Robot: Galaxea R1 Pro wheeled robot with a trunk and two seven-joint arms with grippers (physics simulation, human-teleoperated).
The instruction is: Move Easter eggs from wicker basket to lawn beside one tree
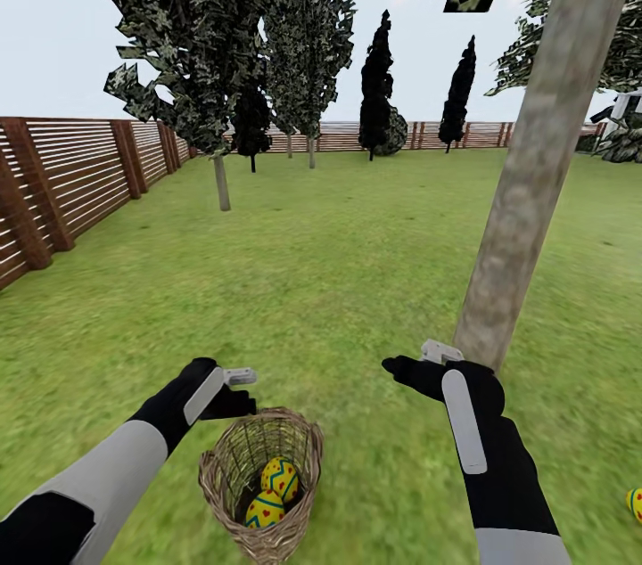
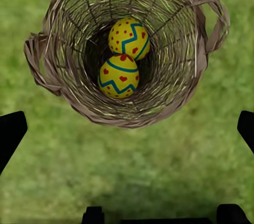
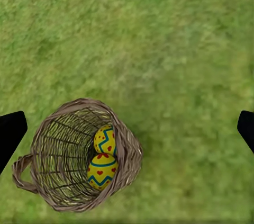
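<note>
Two yellow Easter eggs, a red-dotted egg [image 2: 129,38] and a heart-marked egg [image 2: 119,76], lie touching in the bottom of the wicker basket [image 1: 223,471] on the lawn [image 1: 339,280], their long axes at a clear angle to each other. A third egg [image 1: 635,503] rests on the grass well apart, near the thick tree trunk [image 1: 535,164]. The left claw [image 1: 239,376] hangs spread open above the basket, and the right claw [image 1: 419,360], beside the trunk, is likewise open and empty.
</note>
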